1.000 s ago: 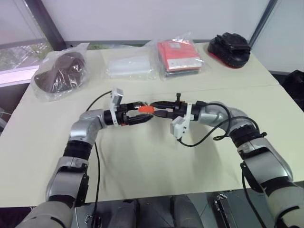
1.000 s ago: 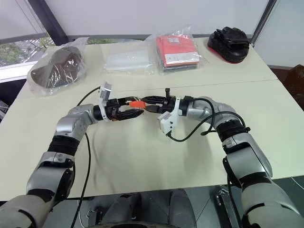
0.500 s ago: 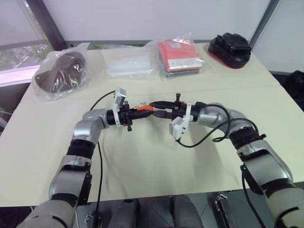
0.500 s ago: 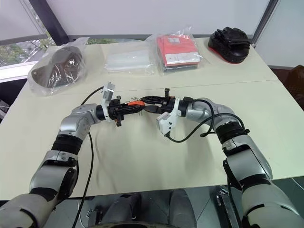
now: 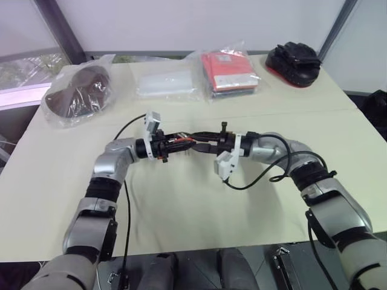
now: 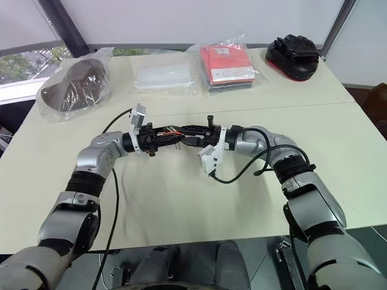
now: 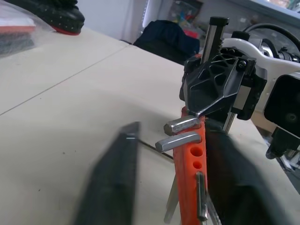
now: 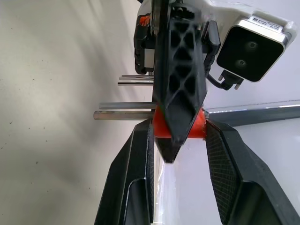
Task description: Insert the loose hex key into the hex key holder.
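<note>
Pale cream surface carries bagged goods at its far edge; above its middle both tools meet tip to tip. Right tool is clamped on the small orange-red plastic hex key holder, apparently steadying it for insertion. Left tool is still closing at that holder; whether it grips the thin dark grey L-shaped loose hex key cannot be told.

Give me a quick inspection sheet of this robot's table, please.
Surface: beige table, seam across it.
Job's things: hex key holder held above the table; loose hex key not told apart from the holder's keys.
Clutter: dark bagged item, clear packet, red packet, black object along the far edge.
Grippers: right gripper jaws clamp the holder; left gripper meets it.
Cables: black cable along each arm.
Surroundings: window at left.
</note>
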Robot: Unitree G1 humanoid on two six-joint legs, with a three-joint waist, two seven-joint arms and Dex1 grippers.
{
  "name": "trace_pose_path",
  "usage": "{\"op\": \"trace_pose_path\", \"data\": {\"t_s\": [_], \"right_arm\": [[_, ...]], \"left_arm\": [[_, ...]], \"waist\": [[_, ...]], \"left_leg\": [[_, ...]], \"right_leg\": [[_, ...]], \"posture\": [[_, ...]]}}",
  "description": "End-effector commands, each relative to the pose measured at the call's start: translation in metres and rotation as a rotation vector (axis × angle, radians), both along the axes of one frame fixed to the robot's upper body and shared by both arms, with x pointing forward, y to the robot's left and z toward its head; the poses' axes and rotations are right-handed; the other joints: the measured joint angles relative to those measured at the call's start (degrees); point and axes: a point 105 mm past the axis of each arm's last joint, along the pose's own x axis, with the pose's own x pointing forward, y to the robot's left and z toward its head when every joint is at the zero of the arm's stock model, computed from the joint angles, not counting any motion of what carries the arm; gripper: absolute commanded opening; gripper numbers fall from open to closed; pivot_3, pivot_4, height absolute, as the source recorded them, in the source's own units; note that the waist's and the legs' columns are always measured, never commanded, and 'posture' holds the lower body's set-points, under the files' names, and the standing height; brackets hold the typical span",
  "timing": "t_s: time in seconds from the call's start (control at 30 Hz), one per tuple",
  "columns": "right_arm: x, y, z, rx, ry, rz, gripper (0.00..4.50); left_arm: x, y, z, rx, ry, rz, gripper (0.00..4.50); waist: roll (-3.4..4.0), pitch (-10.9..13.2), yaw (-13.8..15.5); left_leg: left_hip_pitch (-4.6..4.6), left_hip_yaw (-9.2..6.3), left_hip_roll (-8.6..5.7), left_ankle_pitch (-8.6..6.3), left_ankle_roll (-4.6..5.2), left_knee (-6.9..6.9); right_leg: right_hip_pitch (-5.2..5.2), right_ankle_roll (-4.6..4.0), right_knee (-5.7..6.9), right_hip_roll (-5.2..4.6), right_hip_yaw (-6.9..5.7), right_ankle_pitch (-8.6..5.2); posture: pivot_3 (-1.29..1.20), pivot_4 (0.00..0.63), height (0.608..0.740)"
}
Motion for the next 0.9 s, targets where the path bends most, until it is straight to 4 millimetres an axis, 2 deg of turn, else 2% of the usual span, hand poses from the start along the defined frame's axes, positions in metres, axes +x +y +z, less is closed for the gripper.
{"op": "trace_pose_path", "data": {"t_s": [0.03, 0.4, 0.43, 0.5, 0.6, 0.8, 0.9], "right_arm": [[-0.0048, 0.0038, 0.0138, 0.051, -0.040, 0.032, 0.95], [-0.0009, 0.0027, 0.0156, 0.048, -0.051, 0.013, 0.95], [-0.0005, 0.0026, 0.0157, 0.048, -0.051, 0.012, 0.95], [0.0002, 0.0027, 0.0161, 0.047, -0.053, 0.009, 0.95], [0.0012, 0.0026, 0.0162, 0.048, -0.054, 0.004, 0.95], [0.0009, 0.0025, 0.0137, 0.045, -0.051, 0.002, 0.95], [0.0003, 0.0026, 0.0121, 0.043, -0.047, 0.003, 0.95]], "left_arm": [[-0.0017, 0.0033, 0.0063, -0.020, -0.034, 0.007, 0.04], [-0.0014, 0.0016, 0.0020, 0.001, -0.033, 0.029, 0.04], [-0.0017, 0.0019, 0.0028, -0.008, -0.023, 0.025, 0.74], [-0.0017, 0.0026, 0.0034, -0.014, -0.011, 0.024, 1.30], [-0.0002, 0.0026, 0.0037, -0.006, -0.031, 0.043, 2.73], [0.0027, 0.0031, 0.0063, -0.029, -0.035, 0.068, 2.73], [0.0021, 0.0034, 0.0054, -0.032, -0.034, 0.070, 2.05]], "waist": [[0.00, 0.0, 0.0], [0.00, 0.0, 0.0], [0.00, 0.0, 0.0], [0.00, 0.0, 0.0], [0.00, 0.0, 0.0], [0.00, 0.0, 0.0], [0.00, 0.0, 0.0]], "left_leg": [[0.00, 0.00, 0.00, 0.00, 0.00, 0.00], [0.00, 0.00, 0.00, 0.00, 0.00, 0.01], [0.00, 0.00, 0.00, 0.00, 0.00, 0.01], [0.00, 0.00, 0.00, 0.00, 0.00, 0.01], [0.00, 0.00, 0.00, 0.00, 0.00, 0.01], [0.00, 0.00, 0.00, 0.00, 0.00, 0.03], [0.00, 0.00, 0.00, 0.00, 0.00, 0.03]], "right_leg": [[0.00, 0.00, 0.00, 0.00, 0.00, 0.00], [0.00, 0.00, 0.02, 0.00, 0.00, 0.00], [0.00, 0.00, 0.01, 0.00, 0.00, 0.00], [0.00, 0.00, 0.02, 0.00, 0.00, 0.00], [-0.02, 0.00, 0.05, 0.00, 0.00, 0.00], [-0.02, 0.00, 0.08, 0.00, 0.00, 0.00], [-0.02, 0.00, 0.08, 0.00, 0.00, 0.00]], "posture": [[0.00, 0.150, 0.740], [0.00, 0.150, 0.740], [0.00, 0.150, 0.740], [0.00, 0.150, 0.740], [0.00, 0.150, 0.740], [0.00, 0.150, 0.740], [0.00, 0.150, 0.740]]}}
